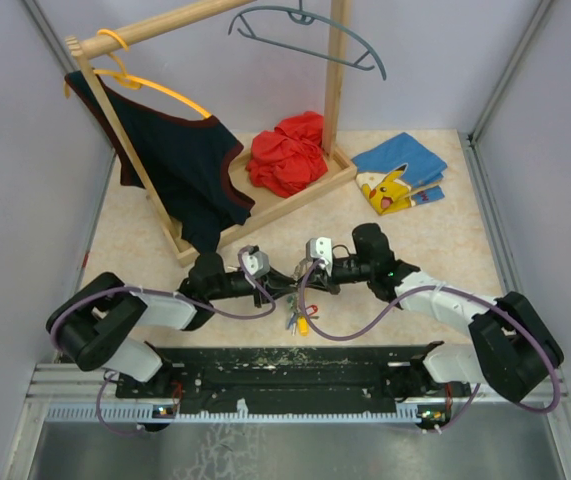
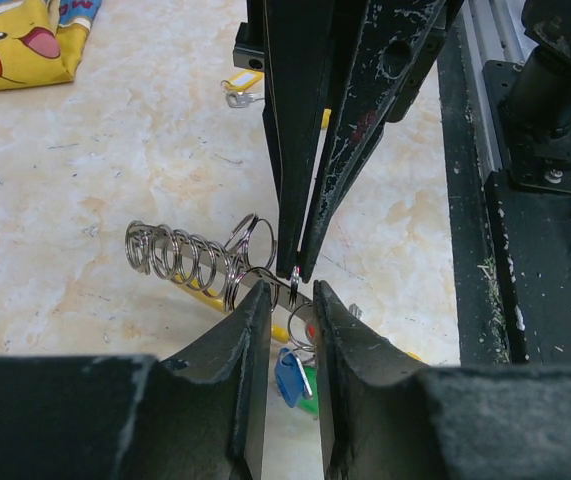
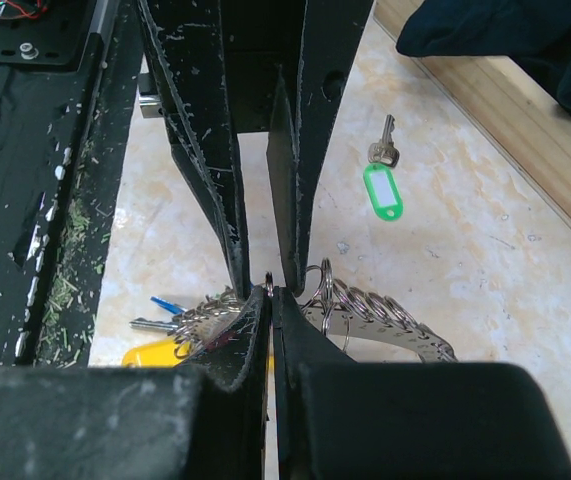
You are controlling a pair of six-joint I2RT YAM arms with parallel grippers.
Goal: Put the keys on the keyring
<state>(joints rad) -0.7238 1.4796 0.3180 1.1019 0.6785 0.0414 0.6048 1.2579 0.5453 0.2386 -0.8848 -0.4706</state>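
- Keyring [image 2: 190, 255]: a coil of silvery wire loops lies low over the table [image 2: 115, 160], right where the two tools meet. Its length trails off to one side of the tips.
- Under the tips hangs a blue-tagged key [image 2: 287, 377] with a green tag beside it. Both look threaded on already, though the join is hidden.
- Opposite the other tool, the right gripper [image 2: 295, 268] has its fingers pressed together, pinching a single strand of wire at their very ends.
- Facing it, the left gripper [image 2: 291, 293] has its fingers narrowly parted around a loop just short of the right tool's tips. I cannot tell whether its pads bear on that loop.
- Loose keys: a green-tagged key [image 3: 383, 190] lies flat, well beyond the right gripper and off to one side, apart from the ring. A yellow-tagged key [image 2: 245, 82] lies far beyond the left gripper, half hidden behind the right tool.
- Step in hand, as I judge it: parting the coil so a key can be fed on.
- Doing it well:
  - hold the right pinch firmly on one strand only;
  - let the left tool take the neighbouring turn and draw it sideways, not upward;
  - move in small amounts, since the tips nearly touch;
  - leave the opened end facing the green-tagged key.
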